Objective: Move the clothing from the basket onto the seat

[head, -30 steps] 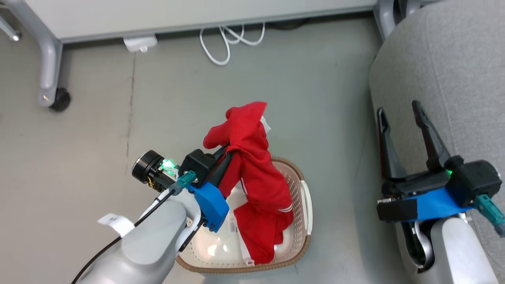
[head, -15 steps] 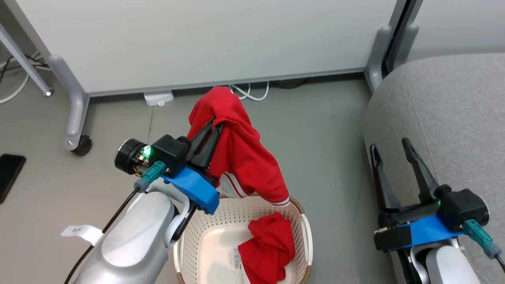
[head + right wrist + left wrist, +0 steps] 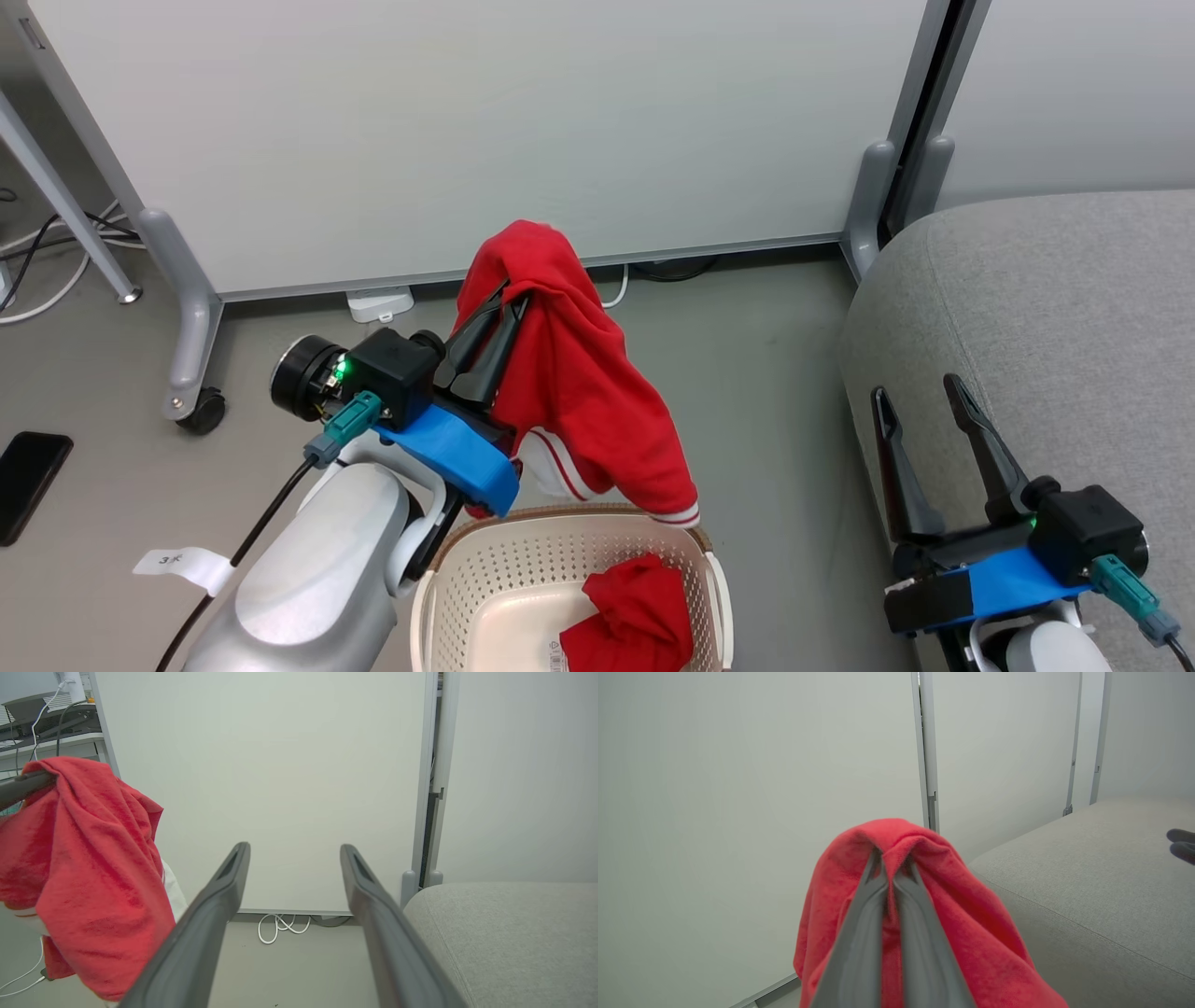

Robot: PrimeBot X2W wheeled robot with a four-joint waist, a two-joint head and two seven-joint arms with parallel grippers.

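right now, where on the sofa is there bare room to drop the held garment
The sofa cushion is bare from its rounded corner rightward. The floor strip between basket and sofa is bare. Crowded: the sofa's near left edge, where the open right gripper sits, and the basket, with the other garment inside and the held garment hanging over it.

One red garment (image 3: 579, 392) with white striped cuff hangs in the air over the 12 o'clock rim of the cream perforated basket (image 3: 485, 569); a second red garment (image 3: 630, 621) lies crumpled inside, toward 3 o'clock; the grey seat (image 3: 1046, 308) stands at 2 o'clock of the basket.
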